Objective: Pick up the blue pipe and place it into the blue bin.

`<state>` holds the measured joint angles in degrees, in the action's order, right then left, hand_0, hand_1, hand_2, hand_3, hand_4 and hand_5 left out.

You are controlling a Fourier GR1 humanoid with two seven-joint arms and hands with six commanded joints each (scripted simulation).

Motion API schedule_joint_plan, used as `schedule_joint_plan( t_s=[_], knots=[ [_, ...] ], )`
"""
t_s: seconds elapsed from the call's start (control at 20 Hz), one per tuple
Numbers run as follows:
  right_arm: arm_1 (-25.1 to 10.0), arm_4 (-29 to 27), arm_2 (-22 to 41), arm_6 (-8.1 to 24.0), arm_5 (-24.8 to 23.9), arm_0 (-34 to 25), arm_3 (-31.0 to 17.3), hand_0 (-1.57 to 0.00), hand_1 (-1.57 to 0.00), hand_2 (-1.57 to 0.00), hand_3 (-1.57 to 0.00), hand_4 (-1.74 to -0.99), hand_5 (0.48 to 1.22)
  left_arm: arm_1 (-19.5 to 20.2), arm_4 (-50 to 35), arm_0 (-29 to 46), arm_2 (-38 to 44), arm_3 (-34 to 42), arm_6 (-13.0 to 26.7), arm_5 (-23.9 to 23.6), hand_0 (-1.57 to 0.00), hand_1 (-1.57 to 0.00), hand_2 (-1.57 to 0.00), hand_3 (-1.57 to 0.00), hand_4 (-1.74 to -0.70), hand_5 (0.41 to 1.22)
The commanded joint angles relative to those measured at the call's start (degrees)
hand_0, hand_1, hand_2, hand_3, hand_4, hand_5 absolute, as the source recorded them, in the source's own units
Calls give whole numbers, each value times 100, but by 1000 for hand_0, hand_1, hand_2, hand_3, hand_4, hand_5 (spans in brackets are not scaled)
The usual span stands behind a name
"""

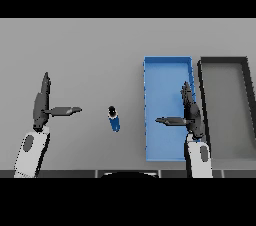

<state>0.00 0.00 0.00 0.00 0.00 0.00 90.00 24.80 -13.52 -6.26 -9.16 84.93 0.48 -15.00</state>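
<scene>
Both hands show straight, released fingers: left hand (41,107) at far left, right hand (190,112) over the blue bin (165,65). Blue pipe (115,119) lies on the grey table (90,50), just left of the bin.

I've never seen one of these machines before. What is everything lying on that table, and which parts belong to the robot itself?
blue pipe: one, blue with a dark end, short, lying on the table between the two hands, left of the blue bin.
blue bin: one, blue, a long shallow tray right of the table's middle, nothing visible inside.
dark bin: one, black rim with a grey floor, directly right of the blue bin, side by side with it.
table: one, grey, under everything.
left hand: one, dark, on a white and grey arm, at the left, fingers straight, thumb pointing toward the pipe, holding nothing.
right hand: one, dark, on a white and grey arm, over the blue bin's right edge, fingers straight, holding nothing.
</scene>
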Motion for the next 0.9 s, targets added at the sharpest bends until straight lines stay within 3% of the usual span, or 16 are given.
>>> schedule_joint_plan(
  t_s=[0.0,0.25,0.35,0.4,0.7,0.85],
  knots=[
    [-8,-8,-7,-3,1,4,3,1,1,1,1,-1205,629,-9,5,3,-5,9,-27,-9,1,1,1,1,-966,593],
    [-80,-62,-58,-54,70,61,-26,1,1,1,1,-1205,629,-68,76,34,-67,98,-44,-104,1,1,1,1,-966,593],
    [-707,613,190,-787,170,433,402,1,1,1,1,-1201,628,558,147,366,-264,49,-666,838,1,1,1,1,-963,592],
    [-799,799,288,-848,172,541,516,1,1,1,1,-1197,627,716,167,408,-310,32,-796,1075,1,1,1,1,-960,590],
    [-904,977,442,-733,243,740,789,1,1,1,1,-1197,621,909,47,422,-455,25,-1043,1704,1,1,1,1,-966,594],
    [-942,1005,438,-670,234,667,788,1,1,1,1,-1180,617,1223,15,602,-666,464,-1018,2136,1,1,1,1,-1007,561]
  ],
)
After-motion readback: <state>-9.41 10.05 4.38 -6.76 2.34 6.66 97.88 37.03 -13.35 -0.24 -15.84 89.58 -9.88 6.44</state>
